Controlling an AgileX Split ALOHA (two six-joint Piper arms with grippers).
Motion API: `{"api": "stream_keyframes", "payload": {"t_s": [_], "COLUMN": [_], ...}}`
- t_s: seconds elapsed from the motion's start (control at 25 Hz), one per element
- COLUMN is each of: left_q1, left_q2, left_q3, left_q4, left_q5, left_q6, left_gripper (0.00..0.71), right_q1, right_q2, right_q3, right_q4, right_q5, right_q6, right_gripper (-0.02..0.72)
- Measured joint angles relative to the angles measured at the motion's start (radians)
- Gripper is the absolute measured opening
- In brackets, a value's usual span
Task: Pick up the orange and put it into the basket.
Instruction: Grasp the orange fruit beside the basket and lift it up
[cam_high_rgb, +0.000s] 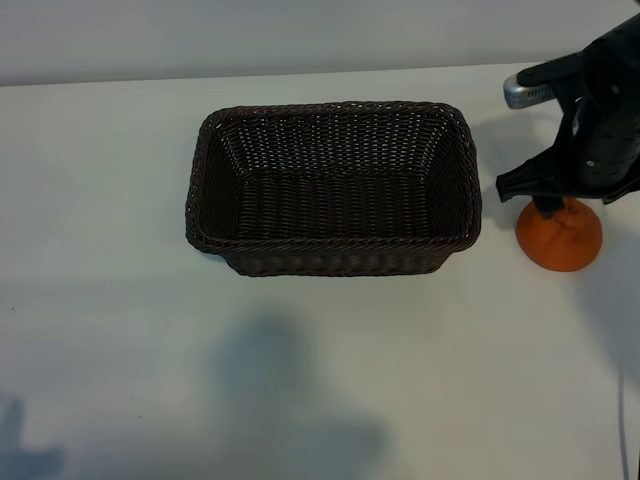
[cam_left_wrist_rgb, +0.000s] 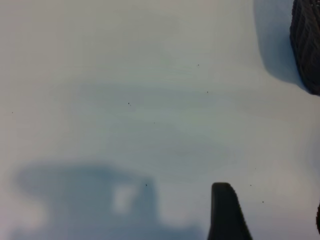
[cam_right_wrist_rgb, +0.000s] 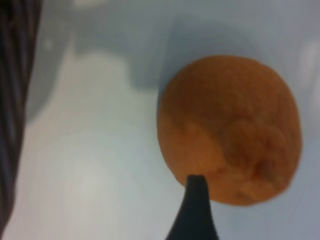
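One small dimpled orange (cam_high_rgb: 560, 240) sits beside the basket (cam_high_rgb: 200, 190), under the right hand (cam_high_rgb: 560, 195), fingers spread.

I see the right end effector (cam_high_rgb: 560, 200) cut off at the frame edge, its black body hiding the orange's (cam_high_rgb: 560, 238) top; one fingertip (cam_right_wrist_rgb: 195, 212) shows, its partner unseen.

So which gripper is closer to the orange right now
Right. The right gripper hangs open just above the orange; the left gripper is far off, beyond the basket.
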Motion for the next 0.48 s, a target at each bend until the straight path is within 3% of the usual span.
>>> {"api": "stream_keyframes", "payload": {"t_s": [0.16, 0.24, 0.48], "left_q1": [0.000, 0.000, 0.000], "left_q2": [0.000, 0.000, 0.000], "left_q3": [0.000, 0.000, 0.000], "left_q4": [0.000, 0.000, 0.000], "left_q5": [0.000, 0.000, -0.002], "left_q6": [0.000, 0.000, 0.000], "left_gripper": [0.439, 0.439, 0.438], "right_q1": [-0.052, -0.089, -0.144], "right_q2": [0.039, 0.045, 0.045], "right_q3": [0.000, 0.000, 0.000], "right_q4": [0.005, 0.035, 0.226], "right_q5": [-0.031, -0.040, -0.075], "right_q6": [0.040, 0.036, -0.107], "right_gripper": [0.578, 0.578, 0.579]}}
